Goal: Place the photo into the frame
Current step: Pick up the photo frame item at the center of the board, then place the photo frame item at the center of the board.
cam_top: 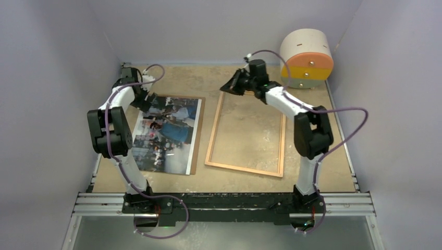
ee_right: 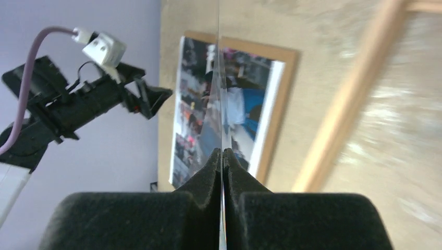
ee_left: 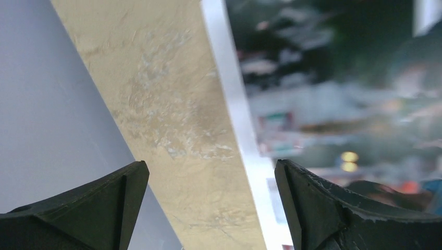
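Observation:
The photo [cam_top: 167,130] lies face up on a brown backing panel [cam_top: 194,156] at the left of the table. The frame [cam_top: 245,133], thin light wood, lies flat to its right, with the tabletop showing through it. My left gripper [cam_top: 147,101] is open and empty over the photo's far left corner; in the left wrist view [ee_left: 211,172] the photo's white edge [ee_left: 234,104] runs between the fingers. My right gripper [cam_top: 232,85] is at the frame's far left corner, shut on a thin clear pane [ee_right: 219,78] seen edge-on. The right wrist view also shows the photo [ee_right: 195,120] and frame moulding [ee_right: 349,104].
A round white container [cam_top: 306,57] with orange and yellow drawer fronts stands at the back right. Lilac walls close the left, back and right sides. A metal rail [cam_top: 224,203] carrying the arm bases runs along the near edge.

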Motion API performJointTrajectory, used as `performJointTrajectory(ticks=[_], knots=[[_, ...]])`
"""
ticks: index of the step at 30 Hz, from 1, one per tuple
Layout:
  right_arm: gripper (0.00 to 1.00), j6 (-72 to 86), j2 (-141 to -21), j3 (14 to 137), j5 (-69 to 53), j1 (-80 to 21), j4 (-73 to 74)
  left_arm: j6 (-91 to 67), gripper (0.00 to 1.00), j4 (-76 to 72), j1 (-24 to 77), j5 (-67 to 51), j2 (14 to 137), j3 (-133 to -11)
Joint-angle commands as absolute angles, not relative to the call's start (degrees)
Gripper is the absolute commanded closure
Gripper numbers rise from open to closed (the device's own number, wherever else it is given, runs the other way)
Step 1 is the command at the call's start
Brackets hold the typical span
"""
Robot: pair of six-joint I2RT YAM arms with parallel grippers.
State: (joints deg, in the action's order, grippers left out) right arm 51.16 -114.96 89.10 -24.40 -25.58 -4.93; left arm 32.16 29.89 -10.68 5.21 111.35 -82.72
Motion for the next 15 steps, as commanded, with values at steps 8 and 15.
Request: performJointTrajectory(ticks=[8, 15], knots=[[1.0, 26.2, -107.0, 80.8, -19.1, -13.9, 19.6, 30.9, 0.0, 33.3, 7.5, 4.9, 105.3, -80.0], [0.94, 25.8, -111.1, 82.6, -13.1, -13.0, 21.7, 31.0, 0.0, 32.6, 15.5, 8.2, 111.7, -82.8]])
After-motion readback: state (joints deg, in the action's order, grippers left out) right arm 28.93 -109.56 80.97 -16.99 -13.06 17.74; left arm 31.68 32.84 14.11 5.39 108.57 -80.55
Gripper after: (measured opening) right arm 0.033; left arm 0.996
